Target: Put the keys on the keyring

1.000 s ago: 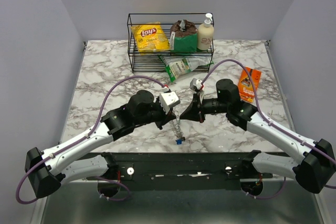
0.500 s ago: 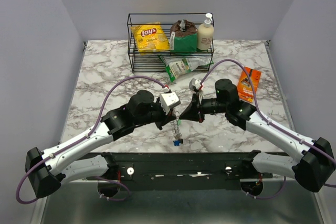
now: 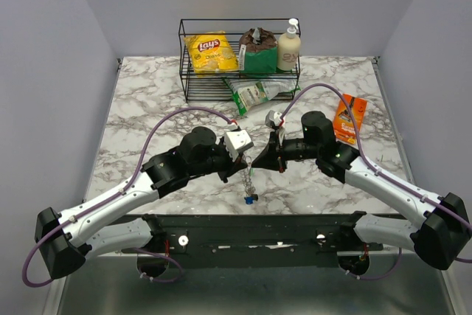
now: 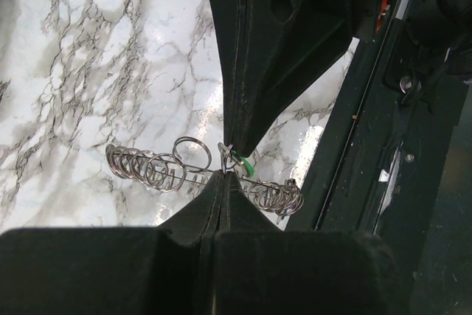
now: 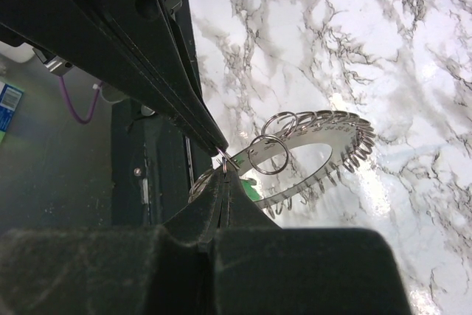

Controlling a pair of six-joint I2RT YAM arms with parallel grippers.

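Gleaming marble table (image 3: 147, 97), seemingly grey walls (image 3: 44, 57)

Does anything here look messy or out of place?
Yes: a green snack packet lies tilted, sticking out the front of the wire basket onto the table. An orange packet lies loose further right.

Top view: bright, even, diffuse overhead light, soft shadows. Wrist views: white glare patches on marble tabletop (image 5: 413, 49); left end effector (image 4: 225, 180) underexposed, near-black, blurred close to lens; keyring (image 4: 147, 167) sharp.
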